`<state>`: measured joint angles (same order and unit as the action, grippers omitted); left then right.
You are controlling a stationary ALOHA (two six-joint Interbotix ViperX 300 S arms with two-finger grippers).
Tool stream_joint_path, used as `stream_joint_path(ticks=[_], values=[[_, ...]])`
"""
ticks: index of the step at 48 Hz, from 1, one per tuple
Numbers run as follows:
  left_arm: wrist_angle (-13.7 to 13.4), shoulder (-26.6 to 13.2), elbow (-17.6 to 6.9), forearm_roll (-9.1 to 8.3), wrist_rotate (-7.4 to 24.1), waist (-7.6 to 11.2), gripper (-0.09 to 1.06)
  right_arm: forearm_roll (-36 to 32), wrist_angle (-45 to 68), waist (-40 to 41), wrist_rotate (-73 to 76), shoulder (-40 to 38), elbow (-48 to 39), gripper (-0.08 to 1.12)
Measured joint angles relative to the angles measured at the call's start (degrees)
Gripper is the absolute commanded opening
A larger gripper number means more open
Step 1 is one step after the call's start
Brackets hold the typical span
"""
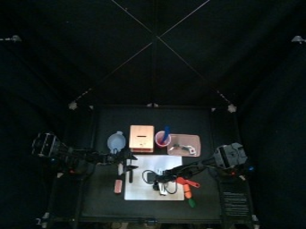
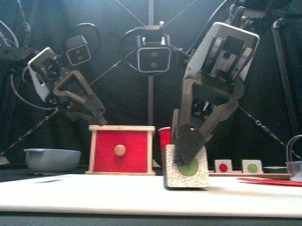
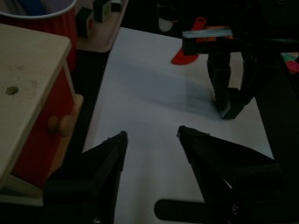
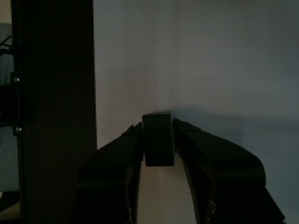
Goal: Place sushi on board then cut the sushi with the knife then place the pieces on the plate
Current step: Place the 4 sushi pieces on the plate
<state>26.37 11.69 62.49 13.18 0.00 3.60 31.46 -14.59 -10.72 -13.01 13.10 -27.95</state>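
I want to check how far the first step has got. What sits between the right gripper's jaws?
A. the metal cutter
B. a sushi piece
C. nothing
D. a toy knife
B: the right wrist view shows the right gripper shut on a dark sushi piece, held just over the white board.

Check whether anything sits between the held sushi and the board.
Nothing visible does. The right gripper is shut on the sushi, with bare board directly under it.
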Motion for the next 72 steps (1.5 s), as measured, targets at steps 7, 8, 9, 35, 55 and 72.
stream_joint_path(ticks=[7,8,9,35,55,72], values=[[-0.09,-0.09,0.0,0.09,0.09,0.09,0.86,-0.18,-1.58,2.55,0.09,-4.83,-2.64,0.67],[0.0,-0.09,0.0,0.0,0.09,0.0,0.86,-0.18,-1.93,3.16,0.09,-5.8,-3.08,0.67],[-0.09,-0.09,0.0,0.09,0.09,0.09,0.86,-0.18,-2.2,3.87,0.18,-6.86,-3.78,0.67],[-0.09,-0.09,0.0,0.0,0.09,0.09,0.86,-5.54,-7.21,29.97,0.18,-32.96,-22.94,0.67],[-0.09,0.0,0.09,0.0,0.0,0.18,0.86,-13.97,-9.76,44.74,0.26,-33.66,-25.75,0.67],[0.0,-0.09,0.09,0.0,0.18,0.18,0.86,-16.52,-9.49,50.19,0.18,-30.23,-26.46,0.78]])
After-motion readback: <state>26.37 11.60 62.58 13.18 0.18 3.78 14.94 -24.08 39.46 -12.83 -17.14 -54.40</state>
